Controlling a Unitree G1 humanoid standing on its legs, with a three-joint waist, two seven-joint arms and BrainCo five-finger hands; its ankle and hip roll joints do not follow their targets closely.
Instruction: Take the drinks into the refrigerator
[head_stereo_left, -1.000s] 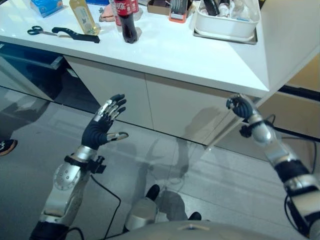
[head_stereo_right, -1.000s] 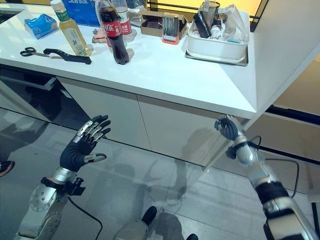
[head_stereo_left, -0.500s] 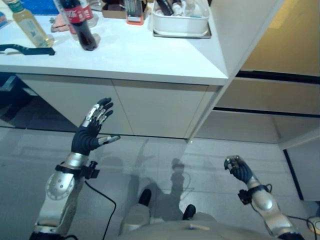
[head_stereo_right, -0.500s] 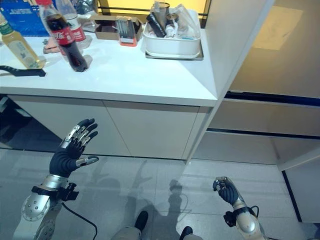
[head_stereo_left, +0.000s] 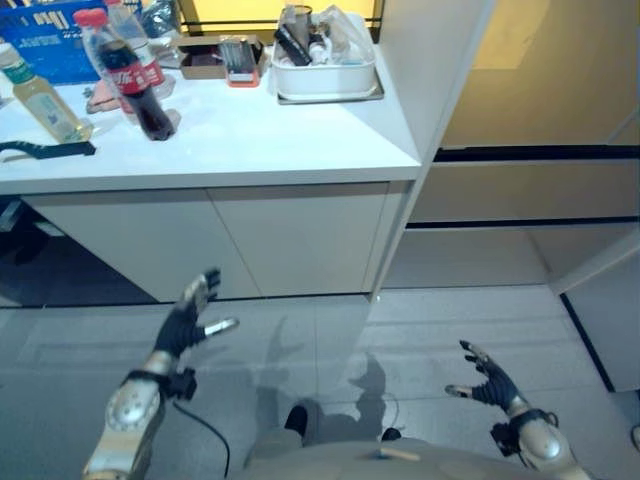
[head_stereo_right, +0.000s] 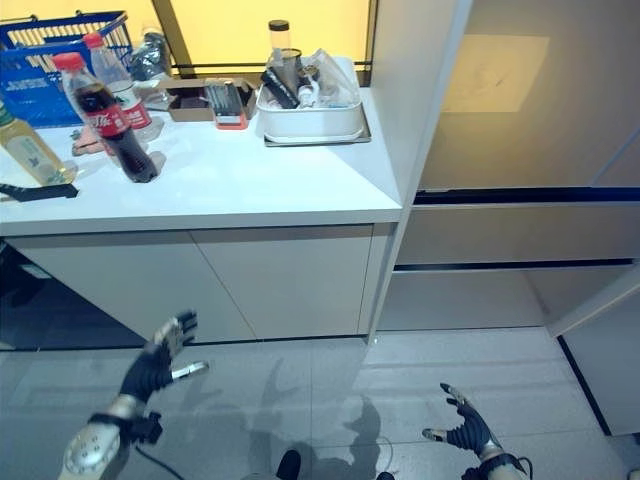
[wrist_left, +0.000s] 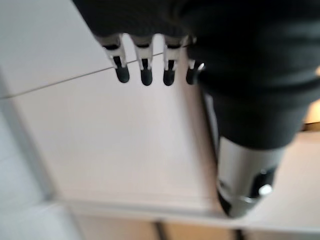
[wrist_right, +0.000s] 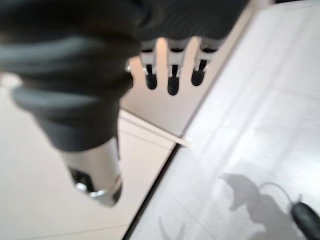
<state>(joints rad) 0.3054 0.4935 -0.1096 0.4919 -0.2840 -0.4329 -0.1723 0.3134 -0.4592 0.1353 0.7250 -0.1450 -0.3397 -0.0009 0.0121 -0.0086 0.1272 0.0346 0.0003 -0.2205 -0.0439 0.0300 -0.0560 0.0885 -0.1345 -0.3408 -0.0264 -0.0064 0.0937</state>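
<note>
A dark cola bottle (head_stereo_left: 128, 88) with a red cap stands on the white counter (head_stereo_left: 250, 135) at the far left, with a clear bottle (head_stereo_right: 118, 90) just behind it and a pale yellow drink bottle (head_stereo_left: 40, 96) further left. My left hand (head_stereo_left: 190, 318) hangs low in front of the cabinet doors, open and empty, fingers (wrist_left: 143, 70) straight. Low on the right my right hand (head_stereo_left: 488, 380) hovers over the floor, open and empty too, fingers (wrist_right: 171, 76) spread. Both hands are far below the bottles.
A white tub (head_stereo_left: 322, 72) of utensils sits at the counter's right end, a blue basket (head_stereo_right: 45, 50) at the back left, a black tool (head_stereo_left: 45, 150) at the left edge. A tall white panel (head_stereo_left: 430, 90) and beige drawer fronts (head_stereo_left: 520, 190) stand to the right.
The camera has swung right and pulled back. My left hand has dropped lower. My right hand has gone from curled shut to spread open near the floor.
</note>
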